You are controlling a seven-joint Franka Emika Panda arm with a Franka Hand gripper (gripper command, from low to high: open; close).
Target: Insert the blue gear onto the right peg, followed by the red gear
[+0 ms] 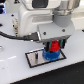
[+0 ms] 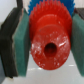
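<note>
Gripper (image 1: 53,45) – closed on the red gear (image 2: 48,37), pads (image 2: 22,42) pressed on both its sides | red gear – between the fingers, directly above the blue gear (image 1: 51,55) | blue gear – just under the hand, on the grey plate (image 1: 36,59) | right peg – hidden, could not be seen.

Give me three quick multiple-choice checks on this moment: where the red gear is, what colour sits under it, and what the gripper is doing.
1. The red gear is: A) between the gripper pads, B) lying off the plate, C) out of view.
2. The gear below it is: A) green, B) blue, C) yellow.
3. The gripper is: A) open and empty, B) shut on the red gear, C) hidden.

A: pads flank it in the wrist view.
B: the blue gear shows beneath, on the plate.
B: both pads press its sides.
</note>
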